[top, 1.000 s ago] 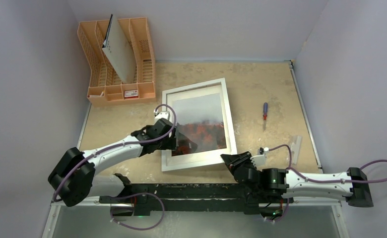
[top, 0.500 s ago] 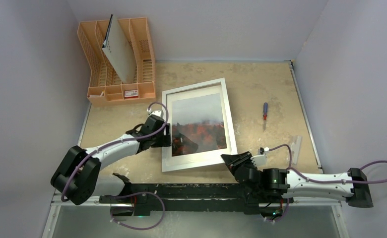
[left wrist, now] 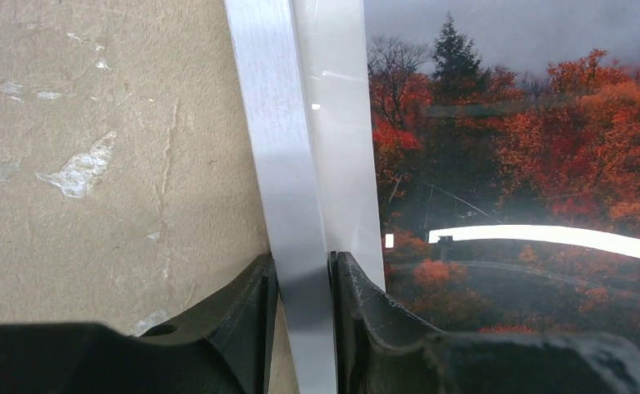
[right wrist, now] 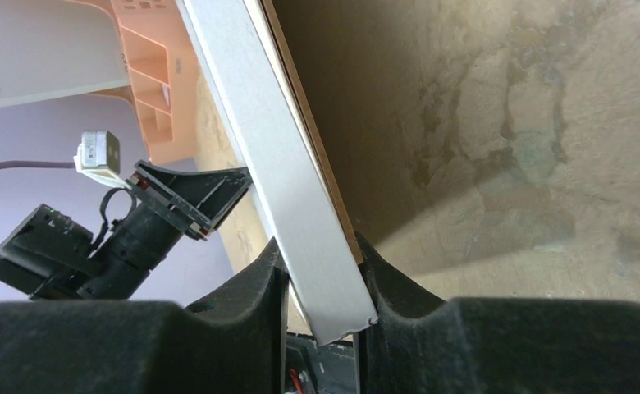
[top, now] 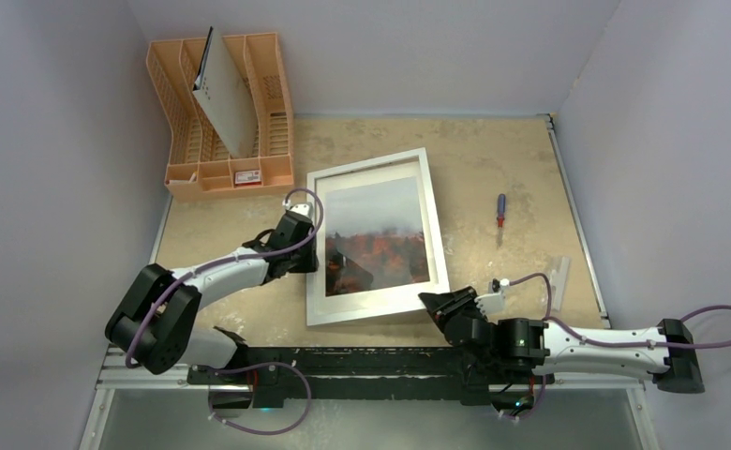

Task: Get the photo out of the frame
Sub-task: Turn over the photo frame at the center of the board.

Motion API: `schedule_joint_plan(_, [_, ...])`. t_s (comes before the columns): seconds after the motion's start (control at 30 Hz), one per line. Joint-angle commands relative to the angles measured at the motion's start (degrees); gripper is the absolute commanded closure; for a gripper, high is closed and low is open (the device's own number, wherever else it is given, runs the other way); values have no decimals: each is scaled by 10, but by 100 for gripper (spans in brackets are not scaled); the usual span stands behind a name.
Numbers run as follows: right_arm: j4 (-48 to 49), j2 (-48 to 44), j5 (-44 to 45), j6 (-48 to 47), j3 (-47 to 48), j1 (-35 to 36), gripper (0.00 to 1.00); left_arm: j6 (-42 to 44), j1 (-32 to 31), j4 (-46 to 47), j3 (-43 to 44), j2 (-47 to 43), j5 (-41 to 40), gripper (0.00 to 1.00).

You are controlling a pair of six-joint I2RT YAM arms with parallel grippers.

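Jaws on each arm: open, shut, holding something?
Left gripper: jaws shut on the flat white-bordered rectangular picture frame, left edge.
Right gripper: jaws shut on its near corner.

Reaches inward with the left arm (top: pixel 221 277), clamping the left gripper (left wrist: pixel 303 267) on the frame (top: pixel 371 307). Pinches its near corner with the right gripper (right wrist: pixel 318 246).

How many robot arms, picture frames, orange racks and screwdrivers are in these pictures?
robot arms: 2, left arm and right arm
picture frame: 1
orange rack: 1
screwdriver: 1
total: 5
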Motion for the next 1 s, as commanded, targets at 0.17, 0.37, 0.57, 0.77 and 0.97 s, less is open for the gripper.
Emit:
schedule_joint_plan(0.17, [-160,12,-62,-63,-11,4,51,43,-6,-56,14,-4,91,100])
schedule_joint_plan(0.37, [-162,4,-56,-69,-5,4,45,39,-6,-67,22,-10,100,100])
schedule_joint_plan(0.57, [-140,6,-45,-138,19,4,43,45,-7,-123,39,-20,43,100])
schedule_joint_plan(0.77, [-104,49,-49,-198,45,4,33,45,-6,-147,43,-33,4,100])
schedule_joint_plan(0.97, [-47,105,-60,-257,65,4,26,33,-6,-165,49,-41,-17,100])
